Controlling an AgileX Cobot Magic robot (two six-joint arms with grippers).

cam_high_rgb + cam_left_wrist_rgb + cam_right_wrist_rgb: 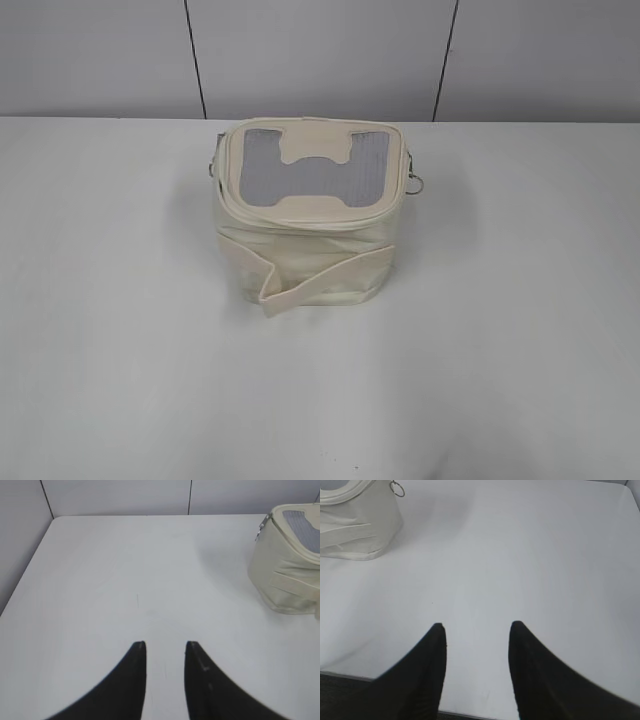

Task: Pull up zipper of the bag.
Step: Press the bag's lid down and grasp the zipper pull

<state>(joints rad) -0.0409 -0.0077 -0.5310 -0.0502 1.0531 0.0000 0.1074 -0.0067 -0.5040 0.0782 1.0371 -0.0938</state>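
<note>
The cream boxy bag point(305, 215) stands at the middle of the white table, its cream lid with the grey mesh H patch facing up and a strap point(320, 280) across its near side. The zipper point(300, 222) runs round the lid rim. One silver ring pull point(421, 184) hangs at the right side, another point(211, 165) at the left. The bag shows at the right edge of the left wrist view point(285, 565) and at the top left of the right wrist view point(355, 520), with the ring pull point(397, 488). My left gripper point(165, 644) and right gripper point(476, 625) are open, empty, far from the bag.
The white table point(120, 330) ends at a grey panelled wall point(320, 55) behind the bag. In the right wrist view the table's near edge point(350, 676) lies just below my right gripper.
</note>
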